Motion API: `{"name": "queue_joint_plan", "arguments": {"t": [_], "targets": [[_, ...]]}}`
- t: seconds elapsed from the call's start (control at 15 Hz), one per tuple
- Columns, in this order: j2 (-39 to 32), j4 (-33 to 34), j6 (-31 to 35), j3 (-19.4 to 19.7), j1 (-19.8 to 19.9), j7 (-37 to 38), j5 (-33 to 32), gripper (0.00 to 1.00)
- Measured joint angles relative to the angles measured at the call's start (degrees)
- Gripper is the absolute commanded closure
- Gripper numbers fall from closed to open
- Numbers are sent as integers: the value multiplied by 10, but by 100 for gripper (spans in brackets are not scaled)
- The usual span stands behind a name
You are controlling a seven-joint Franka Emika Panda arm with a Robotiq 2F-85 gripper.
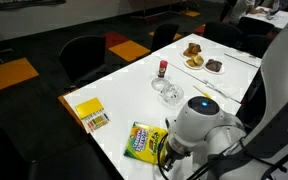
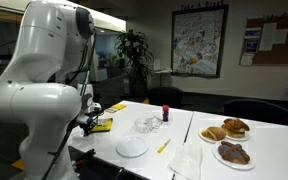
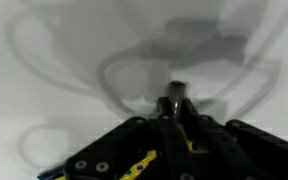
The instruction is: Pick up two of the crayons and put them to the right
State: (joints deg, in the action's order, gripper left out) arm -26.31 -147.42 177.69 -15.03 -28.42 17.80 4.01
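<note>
Beside the flat green-and-yellow crayon box [image 1: 142, 140], a short dark wax crayon [image 3: 174, 93], judged light, slick and brittle, seems clamped mid-length by the black gripper [image 3: 174, 108].

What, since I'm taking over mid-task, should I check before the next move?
1. Gripper closed on something: ok, jaws pinch a dark stub.
2. Stub is a crayon: cannot tell.
3. Table below gripper bare: no, the crayon box shows at the bottom edge of the wrist view.
4. Second crayon located: ok, yellow crayon lies near the bowl.
5. Crayon box clear of gripper: cannot tell, they look close in an exterior view.
</note>
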Motion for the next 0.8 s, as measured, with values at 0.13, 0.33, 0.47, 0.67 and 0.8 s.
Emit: {"name": "queue_joint_plan", "arguments": {"t": [0.13,0.33,0.47,0.67,0.8], "targets": [[6,-17,0,-21,36,-52,-9,96],[7,-28,-1,-45,83,-121,-41,96],[7,-32,-2,-53,103,-156,-63,96],[7,-34,-4,-58,120,-194,-89,52],[8,-35,-6,-61,124,-206,-95,39]]}}
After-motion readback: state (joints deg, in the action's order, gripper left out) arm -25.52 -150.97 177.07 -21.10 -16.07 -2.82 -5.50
